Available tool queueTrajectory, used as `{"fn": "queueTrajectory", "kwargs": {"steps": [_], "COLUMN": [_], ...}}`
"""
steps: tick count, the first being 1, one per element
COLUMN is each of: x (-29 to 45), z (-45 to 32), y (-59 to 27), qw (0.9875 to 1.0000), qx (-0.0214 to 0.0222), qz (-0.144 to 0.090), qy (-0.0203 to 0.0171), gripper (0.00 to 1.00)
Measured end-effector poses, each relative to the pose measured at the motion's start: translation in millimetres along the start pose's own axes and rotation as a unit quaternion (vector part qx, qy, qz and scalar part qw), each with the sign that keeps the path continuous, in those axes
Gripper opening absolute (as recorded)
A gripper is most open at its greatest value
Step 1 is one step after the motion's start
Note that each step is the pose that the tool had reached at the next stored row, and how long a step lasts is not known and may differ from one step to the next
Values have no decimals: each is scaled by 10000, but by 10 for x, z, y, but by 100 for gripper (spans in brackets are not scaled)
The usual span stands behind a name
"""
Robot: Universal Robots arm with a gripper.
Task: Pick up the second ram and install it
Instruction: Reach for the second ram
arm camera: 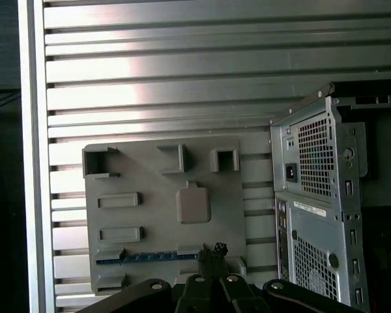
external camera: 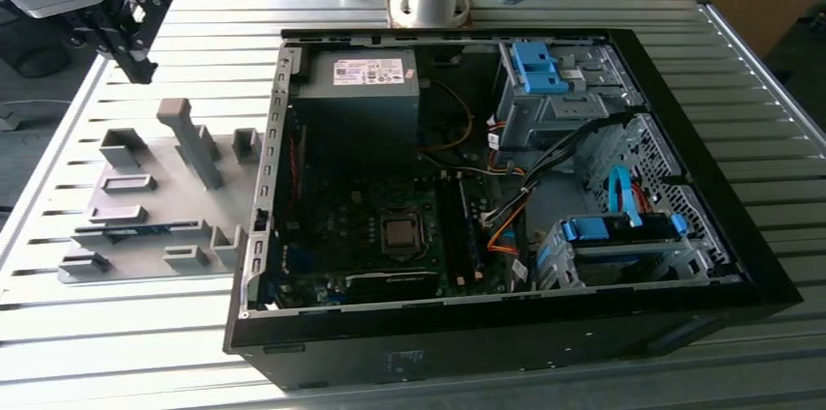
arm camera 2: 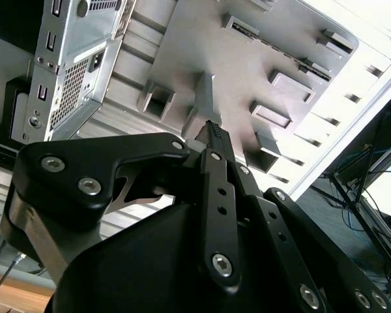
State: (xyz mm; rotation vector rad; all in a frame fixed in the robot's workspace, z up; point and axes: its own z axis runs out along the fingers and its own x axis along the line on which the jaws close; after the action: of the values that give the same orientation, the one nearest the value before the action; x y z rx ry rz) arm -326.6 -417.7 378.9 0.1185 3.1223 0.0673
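Observation:
The second ram (external camera: pixel 139 230) is a thin blue-green stick lying on edge in a slot of the grey holder plate (external camera: pixel 149 255), on the exterior view's left beside the open computer case (external camera: pixel 722 236). In the first wrist view the ram (arm camera: pixel 143 257) shows as a blue strip along the plate's (arm camera: pixel 150 176) near edge. My gripper (external camera: pixel 137 64) hangs in the air above the table, beyond the plate's far end and well apart from the ram. Its black fingertips (arm camera 2: pixel 212 130) meet, shut on nothing, and they show again in the first wrist view (arm camera: pixel 212 251).
The grey plate carries several raised blocks, among them a tall post (external camera: pixel 191 139). Inside the case lie the motherboard with long black memory slots (external camera: pixel 457 231), a power supply (external camera: pixel 355 91), orange cables and blue drive brackets (external camera: pixel 536 67). The ribbed metal table (external camera: pixel 116 333) surrounds everything.

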Motion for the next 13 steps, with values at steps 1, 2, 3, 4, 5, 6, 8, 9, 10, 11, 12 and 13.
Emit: {"fn": "queueTrajectory", "kwargs": {"steps": [1,2,3,4,5,6,8,9,10,11,12,13], "x": [1,2,2,2,2,2,2,2,2,3,3,3], "z": [0,0,0,0,0,0,0,0,0,0,0,0], "y": [0,0,0,0,0,0,0,0,0,0,0,0], "qw": [10000,10000,10000,10000,10000,10000,10000,10000,10000,10000,10000,10000], "qx": [0,0,0,0,0,0,0,0,0,0,0,0], "qz": [1,0,0,1,1,0,1,1,1,1,1,1], "qy": [0,0,0,0,0,0,0,0,0,0,0,0], "gripper": [10,10,10,10,10,10,10,10,10,10,10,10]}}
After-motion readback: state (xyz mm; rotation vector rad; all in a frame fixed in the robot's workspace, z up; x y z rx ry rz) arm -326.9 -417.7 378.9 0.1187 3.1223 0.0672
